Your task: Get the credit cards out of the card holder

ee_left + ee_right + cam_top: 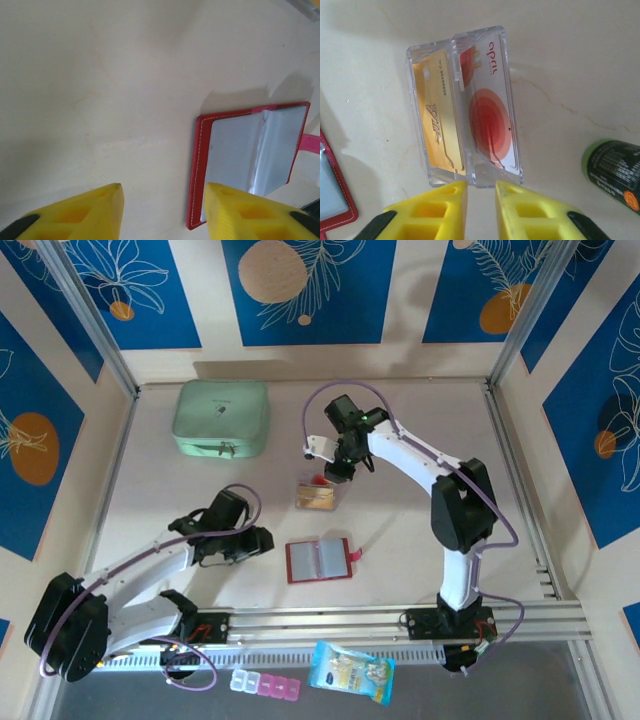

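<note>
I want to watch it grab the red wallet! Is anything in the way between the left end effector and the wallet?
Nothing visible is. Just bare table lies between the left end effector and the open card holder beside it.

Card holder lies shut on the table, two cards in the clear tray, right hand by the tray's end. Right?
Not quite. The card holder lies open with its clear sleeves facing up, as the top external and left wrist views show. The rest stands: two cards, the tan card and the white-red card, sit in the clear tray, with the right hand by its end.
</note>
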Robot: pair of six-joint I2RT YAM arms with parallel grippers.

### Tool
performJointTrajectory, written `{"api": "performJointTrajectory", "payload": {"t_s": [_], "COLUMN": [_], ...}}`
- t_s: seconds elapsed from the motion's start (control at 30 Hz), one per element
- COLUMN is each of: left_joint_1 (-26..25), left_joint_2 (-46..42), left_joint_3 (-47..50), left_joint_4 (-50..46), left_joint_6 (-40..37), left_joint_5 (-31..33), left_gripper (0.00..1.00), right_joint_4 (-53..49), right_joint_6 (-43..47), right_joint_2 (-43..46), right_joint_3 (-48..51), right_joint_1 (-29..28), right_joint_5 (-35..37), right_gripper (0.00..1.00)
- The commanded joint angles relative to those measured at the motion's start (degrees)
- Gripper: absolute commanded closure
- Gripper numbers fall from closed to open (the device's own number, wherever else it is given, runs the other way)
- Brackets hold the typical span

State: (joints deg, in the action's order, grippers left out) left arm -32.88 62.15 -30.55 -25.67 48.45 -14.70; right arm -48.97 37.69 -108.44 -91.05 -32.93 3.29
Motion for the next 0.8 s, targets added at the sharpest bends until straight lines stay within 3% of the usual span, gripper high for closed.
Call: {"api": "performJointTrajectory", "payload": {"t_s": [0.0, 0.17, 0.27, 0.3, 0.37, 0.4, 0.63, 0.77], "left_joint_1": [0.95, 2.16, 3.38, 3.81, 4.6, 5.05, 10.15, 11.51], "left_joint_2": [-1.15, -1.15, -0.68, -0.42, 0.47, 1.11, 5.19, 6.68], "left_joint_3": [-2.72, -3.87, -4.58, -4.84, -5.54, -6.19, -8.62, -10.75], "left_joint_4": [-2.99, -4.48, -4.69, -4.58, -5.13, -5.82, -6.61, -6.23], "left_joint_6": [-3.02, -5.25, -6.73, -7.34, -8.82, -9.93, -16.89, -19.95], "left_joint_5": [2.42, 4.64, 5.12, 5.34, 6.86, 7.97, 14.8, 23.3], "left_gripper": [0.41, 0.24, 0.02, 0.0, 0.0, 0.0, 0.0, 0.0], "right_joint_4": [5.68, 12.63, 17.13, 18.45, 20.47, 21.09, 29.82, 36.45], "right_joint_6": [-9.78, -17.81, -21.96, -23.24, -25.5, -26.67, -34.15, -37.91], "right_joint_2": [4.13, 11.03, 15.6, 17.07, 19.25, 20.33, 28.61, 31.63], "right_joint_3": [4.72, 14.4, 20.53, 22.59, 26.11, 27.76, 40.05, 45.82], "right_joint_1": [0.19, 0.21, 0.51, 0.72, 1.18, 1.56, 7.18, 11.96], "right_joint_5": [0.94, 2.79, 5.12, 5.69, 7.38, 8.12, 9.76, 8.31], "right_gripper": [0.73, 0.64, 0.51, 0.44, 0.12, 0.03, 0.01, 0.01]}}
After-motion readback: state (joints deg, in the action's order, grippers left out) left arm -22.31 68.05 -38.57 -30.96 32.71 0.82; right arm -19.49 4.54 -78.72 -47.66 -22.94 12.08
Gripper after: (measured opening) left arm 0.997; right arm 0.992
